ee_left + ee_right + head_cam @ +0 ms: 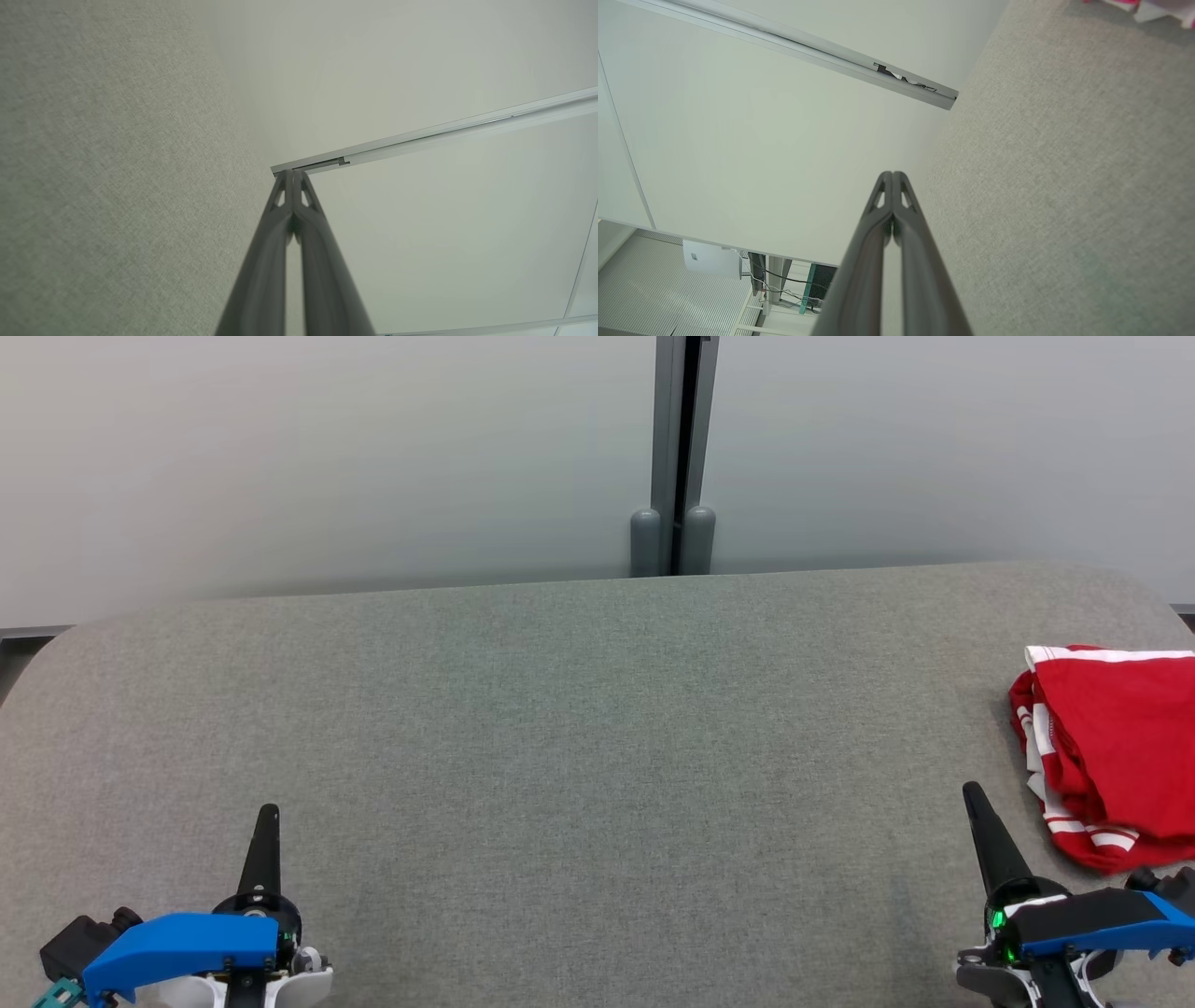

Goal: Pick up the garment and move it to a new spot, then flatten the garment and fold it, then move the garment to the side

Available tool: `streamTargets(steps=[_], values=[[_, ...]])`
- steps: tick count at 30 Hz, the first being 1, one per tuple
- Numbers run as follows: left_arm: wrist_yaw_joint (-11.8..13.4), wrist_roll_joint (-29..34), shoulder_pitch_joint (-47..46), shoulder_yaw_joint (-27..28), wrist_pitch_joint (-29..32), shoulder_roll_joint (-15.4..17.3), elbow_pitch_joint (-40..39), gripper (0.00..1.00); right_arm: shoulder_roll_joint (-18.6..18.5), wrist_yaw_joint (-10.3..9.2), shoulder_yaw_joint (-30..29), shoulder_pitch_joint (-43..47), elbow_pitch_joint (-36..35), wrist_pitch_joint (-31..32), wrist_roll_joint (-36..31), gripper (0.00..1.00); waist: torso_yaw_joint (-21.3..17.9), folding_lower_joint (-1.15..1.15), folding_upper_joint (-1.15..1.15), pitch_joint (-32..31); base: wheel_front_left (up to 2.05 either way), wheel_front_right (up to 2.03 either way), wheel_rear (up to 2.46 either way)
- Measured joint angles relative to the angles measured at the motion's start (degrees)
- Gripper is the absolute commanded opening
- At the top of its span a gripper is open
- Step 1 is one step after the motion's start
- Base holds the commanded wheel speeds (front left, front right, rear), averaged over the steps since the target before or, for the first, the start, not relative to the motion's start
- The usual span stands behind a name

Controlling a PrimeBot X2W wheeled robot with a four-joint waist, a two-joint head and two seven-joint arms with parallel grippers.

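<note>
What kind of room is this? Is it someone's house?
Probably an office or lab, not a house. Behind the grey cloth-covered table stand frosted partition panels joined by a metal post, and the right wrist view shows cables and a white box.

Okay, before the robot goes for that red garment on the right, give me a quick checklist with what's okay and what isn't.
1. Garment found: ok. The red garment lies folded at the table's right edge.
2. Whole garment visible: cannot tell. The head view's right border cuts it off.
3. Right pincer free: ok. It holds nothing, and its fingers are beside the garment, not touching it.
4. Right pincer ready to grasp: not ok. Its fingers are pressed together.
5. Left pincer free: ok. It is shut and holds nothing, low at the left.
6. New spot available: ok. The middle of the table is bare grey surface.
</note>
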Motion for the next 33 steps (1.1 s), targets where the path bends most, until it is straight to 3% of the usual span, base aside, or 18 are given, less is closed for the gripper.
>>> streamTargets(steps=[33], values=[[-1.01, -12.14, -1.37, 2.77, 3.83, -1.34, -1.45, 0.0, 0.36, 0.0, -1.96, -0.96, -0.51, 2.33, 14.68, 0.0, 0.81, 0.0, 0.0, -0.25, 0.0, 0.0, 0.0]])
